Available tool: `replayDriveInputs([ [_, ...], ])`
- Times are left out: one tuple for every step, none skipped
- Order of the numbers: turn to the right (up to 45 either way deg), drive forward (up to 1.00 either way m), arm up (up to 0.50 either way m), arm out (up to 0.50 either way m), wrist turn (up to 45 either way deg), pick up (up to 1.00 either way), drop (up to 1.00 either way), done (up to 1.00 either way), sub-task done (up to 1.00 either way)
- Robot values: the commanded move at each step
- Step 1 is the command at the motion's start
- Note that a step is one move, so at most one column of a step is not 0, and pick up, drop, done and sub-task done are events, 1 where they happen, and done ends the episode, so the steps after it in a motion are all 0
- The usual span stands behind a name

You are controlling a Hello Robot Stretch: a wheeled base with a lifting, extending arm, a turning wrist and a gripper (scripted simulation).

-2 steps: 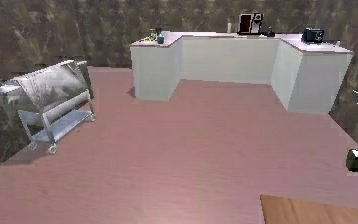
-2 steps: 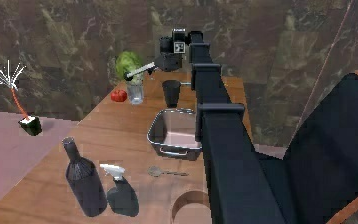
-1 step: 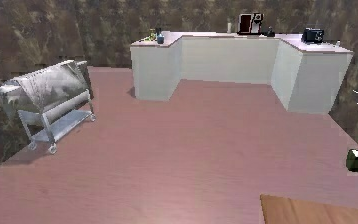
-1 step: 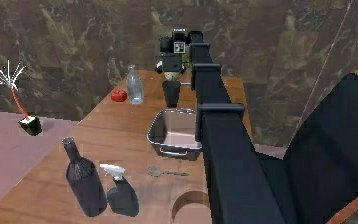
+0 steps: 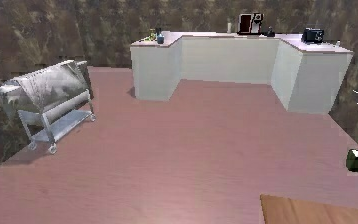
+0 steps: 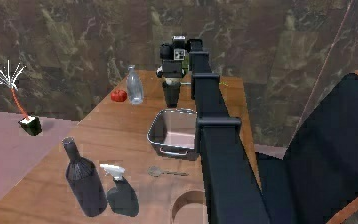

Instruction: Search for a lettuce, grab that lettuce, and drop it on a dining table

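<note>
Forward view: a pinkish-mauve floor [image 5: 187, 140] is bounded at the far side by a white U-shaped counter [image 5: 237, 60]. A grey wheeled cart [image 5: 52, 95] is placed at the left, well apart from the counter, and a corner of a wooden table [image 5: 312, 210] is cut by the bottom edge at the right. Arm side view: the wooden table is seen with a dark chair [image 6: 327, 150] at its right, and the dark arm [image 6: 222, 150] is extended across it from the bottom edge. A metal pan [image 6: 177, 135] is set on the tabletop just left of the arm. Nearer the bottom edge, a dark bottle [image 6: 80, 175] and a spray bottle [image 6: 119, 185] are stood side by side. On the counter a coffee machine [image 5: 250, 23] and a dark appliance [image 5: 313, 36] are placed. The gripper [image 6: 173, 98] is seen at the arm's far end, above the pan in the picture, with a clear glass bottle [image 6: 135, 85] just to its left and a small red round item [image 6: 117, 96] beyond that. The setting of its fingers cannot be told, nor whether anything is held. A small greenish blob [image 5: 152, 37] is seen on the counter's left end. Whether it is the lettuce cannot be told, so its place relative to the gripper cannot be given.
</note>
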Motion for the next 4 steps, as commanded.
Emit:
replayDriveInputs([
  [0.0, 0.00, -0.32, 0.00, 0.0, 0.00, 0.00, 0.00, 0.00],
  [0.0, 0.00, 0.00, 0.00, 0.0, 0.00, 1.00, 0.00, 0.00],
  [0.0, 0.00, 0.02, 0.00, 0.0, 0.00, 0.00, 0.00, 0.00],
  [0.0, 0.00, 0.00, -0.08, 0.0, 0.00, 0.00, 0.00, 0.00],
])
